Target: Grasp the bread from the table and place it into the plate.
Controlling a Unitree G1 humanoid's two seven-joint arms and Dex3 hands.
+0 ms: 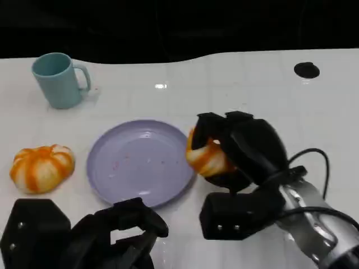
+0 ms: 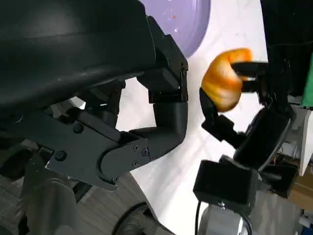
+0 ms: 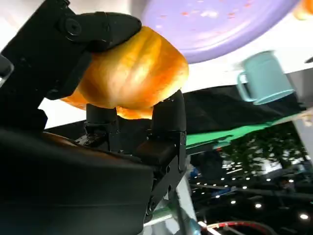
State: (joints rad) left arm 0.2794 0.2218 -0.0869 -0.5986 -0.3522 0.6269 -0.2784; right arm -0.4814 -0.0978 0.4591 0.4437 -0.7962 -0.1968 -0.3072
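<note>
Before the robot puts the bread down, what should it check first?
1. Bread held firmly by the right hand: ok, fingers wrap it.
2. Bread lifted off the table: ok, per the left wrist view.
3. Bread over the plate: not ok, it hangs by the plate's right rim.
4. Plate free for it: ok, nothing big lies in it.
5. Left hand out of the way: ok, near the plate's front edge, holding nothing.
6. Cup clear of the path: ok, far back left.
</note>
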